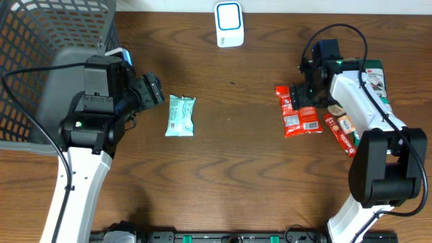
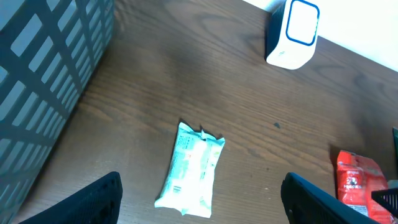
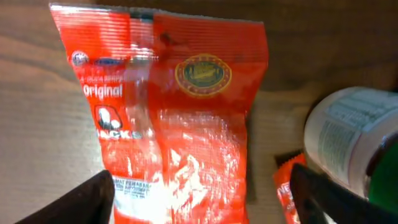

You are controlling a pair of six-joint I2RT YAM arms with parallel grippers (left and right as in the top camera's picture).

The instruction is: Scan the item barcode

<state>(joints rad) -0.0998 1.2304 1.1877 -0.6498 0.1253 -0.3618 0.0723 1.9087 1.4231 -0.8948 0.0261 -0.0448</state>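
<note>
the right gripper (image 3: 202,199) hangs open over the red snack packet (image 1: 300,111) lying flat on the table (image 1: 229,175), well apart from the scanner (image 1: 229,23), the left gripper (image 2: 205,202) is open and empty too, so grasping and scanning apparently remain.

red packet (image 3: 186,124), centre of right wrist view: white word "original" at its upper left | under it a partly legible word ending "acks" | gold round seal: lettering too blurred | white bottle (image 3: 348,137), right edge: fine print unreadable | pale green packet (image 2: 189,171), left wrist view: print too small
</note>
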